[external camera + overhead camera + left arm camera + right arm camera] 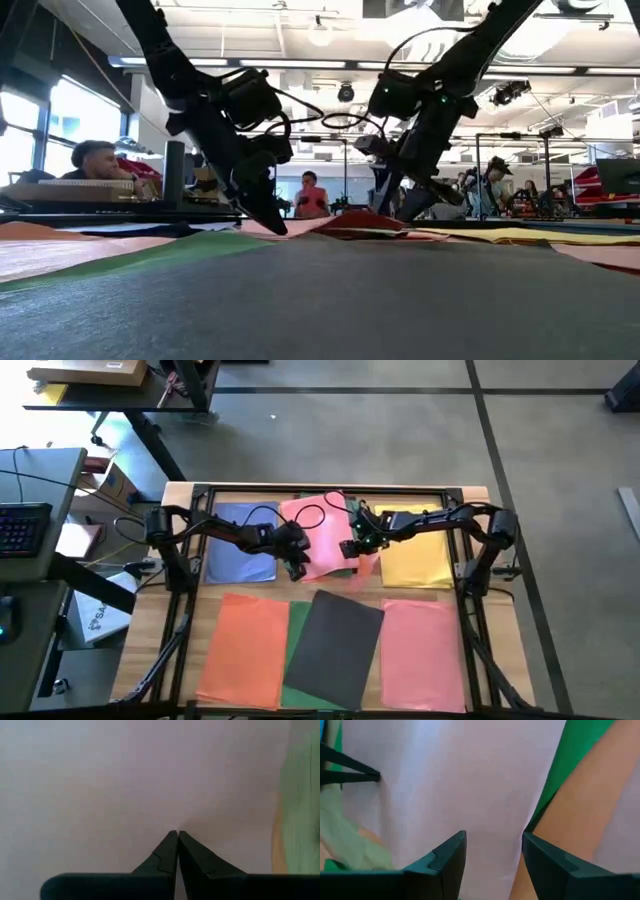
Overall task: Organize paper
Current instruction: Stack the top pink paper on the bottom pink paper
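A pink sheet of paper (322,525) lies askew at the table's far middle, over a green sheet (580,745) and a salmon one (368,565). My left gripper (296,570) is shut, and its tips rest on the pink sheet's near left part. My right gripper (348,550) is open at the pink sheet's near right edge, with the pink sheet (470,785) showing between its fingers. The sheet humps up (360,220) between the two grippers. Blue (240,540) and yellow (415,550) sheets lie flat on either side. My left gripper presses its shut fingertips (170,842) down on the pink sheet's face (175,822), near its near left corner. The fingers slant down from the table's left. The sheet lies under the tips on the papers below. Whether my right gripper touches the sheet, I cannot tell.
Along the near edge lie an orange sheet (245,650), a green one (298,645) partly under a dark grey one (335,645), and a pink one (420,650). A dark frame (330,490) borders the work area. People sit beyond the table (95,165).
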Tool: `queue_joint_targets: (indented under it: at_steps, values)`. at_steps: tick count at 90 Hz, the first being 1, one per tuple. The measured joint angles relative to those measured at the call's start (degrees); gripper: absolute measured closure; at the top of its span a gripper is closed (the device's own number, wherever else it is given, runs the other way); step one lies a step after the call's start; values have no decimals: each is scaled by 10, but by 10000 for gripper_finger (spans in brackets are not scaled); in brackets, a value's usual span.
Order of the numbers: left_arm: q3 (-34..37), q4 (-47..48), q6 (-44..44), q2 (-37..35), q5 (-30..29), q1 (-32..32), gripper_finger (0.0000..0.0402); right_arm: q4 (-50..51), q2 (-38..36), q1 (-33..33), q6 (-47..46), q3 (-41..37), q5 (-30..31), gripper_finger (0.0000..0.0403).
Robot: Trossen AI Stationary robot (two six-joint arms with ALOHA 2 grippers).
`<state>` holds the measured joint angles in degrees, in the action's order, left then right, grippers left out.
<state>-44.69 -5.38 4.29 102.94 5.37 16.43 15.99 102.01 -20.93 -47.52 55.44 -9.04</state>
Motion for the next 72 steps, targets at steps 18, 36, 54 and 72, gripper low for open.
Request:
queue_joint_targets:
  at_steps: [18,36,54,72]
  values:
    - [0,-2,0,0,0,0,402,-22,-2,-5,4,0,-11,226]
    - [0,-1,0,0,0,0,402,-45,-5,-5,11,0,-66,226]
    - [0,0,0,0,0,0,402,-22,-5,-17,10,0,-55,226]
    - [0,0,0,0,1,0,402,-24,5,-25,26,0,-37,226]
